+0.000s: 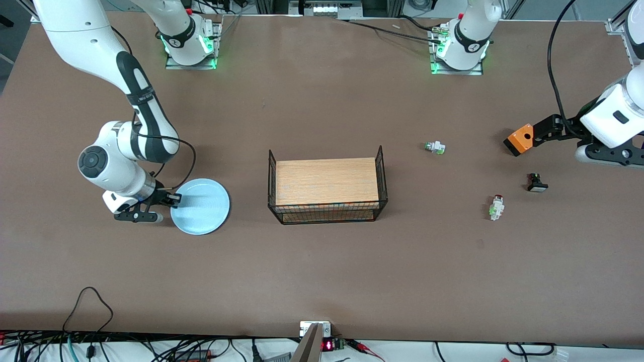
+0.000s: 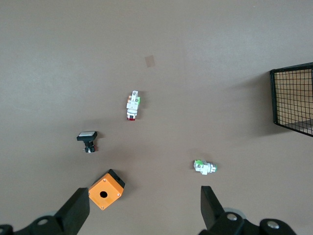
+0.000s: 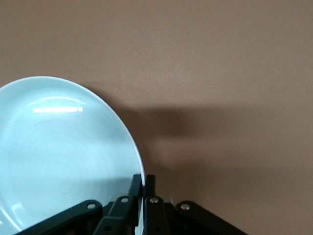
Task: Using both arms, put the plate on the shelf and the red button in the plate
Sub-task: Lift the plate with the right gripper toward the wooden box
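One plate (image 1: 201, 207) (rim pinched), seemingly three switches

Pale blue round plate (image 1: 201, 207) flat on table, lower left of front view, rim pinched by right gripper (image 1: 173, 200). Red button (image 1: 496, 207) on its side, lower right, untouched.

Pale blue plate (image 1: 201, 206) with faint rings, dark-red-capped white red button (image 1: 496, 207), orange box (image 1: 519, 139).
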`<act>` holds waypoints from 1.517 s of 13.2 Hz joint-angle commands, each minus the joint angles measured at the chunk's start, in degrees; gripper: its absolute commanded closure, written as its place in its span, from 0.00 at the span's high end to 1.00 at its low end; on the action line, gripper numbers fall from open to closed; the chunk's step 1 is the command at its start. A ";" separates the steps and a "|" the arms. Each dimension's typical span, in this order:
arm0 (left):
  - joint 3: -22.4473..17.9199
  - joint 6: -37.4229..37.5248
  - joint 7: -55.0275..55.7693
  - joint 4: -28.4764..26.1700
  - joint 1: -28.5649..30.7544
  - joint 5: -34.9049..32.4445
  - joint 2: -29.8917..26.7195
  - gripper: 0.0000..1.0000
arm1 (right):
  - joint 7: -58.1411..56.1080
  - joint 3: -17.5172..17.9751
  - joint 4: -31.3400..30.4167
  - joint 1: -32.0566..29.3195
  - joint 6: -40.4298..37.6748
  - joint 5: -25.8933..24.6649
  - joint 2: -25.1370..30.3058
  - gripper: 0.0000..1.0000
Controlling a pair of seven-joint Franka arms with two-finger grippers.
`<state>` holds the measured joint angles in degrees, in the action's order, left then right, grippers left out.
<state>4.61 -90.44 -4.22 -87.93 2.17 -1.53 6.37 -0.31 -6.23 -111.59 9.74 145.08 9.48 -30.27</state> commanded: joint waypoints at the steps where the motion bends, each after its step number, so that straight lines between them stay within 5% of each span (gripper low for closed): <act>1: 0.05 0.44 -1.23 1.27 0.21 0.03 0.57 1.00 | -0.13 0.17 0.40 -0.34 -3.12 -0.51 3.62 0.00; 13: 0.05 0.44 -1.23 1.27 0.21 0.03 0.57 1.00 | -0.04 -4.22 19.37 0.62 -36.86 -2.97 13.74 0.00; 20: 0.05 0.44 -1.23 1.27 0.21 0.03 0.57 1.00 | 11.35 -5.37 27.82 8.00 -46.02 -2.18 14.45 0.00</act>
<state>4.61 -90.44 -4.22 -87.93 2.17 -1.53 6.39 6.10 -10.58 -85.86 14.40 100.95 7.48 -15.86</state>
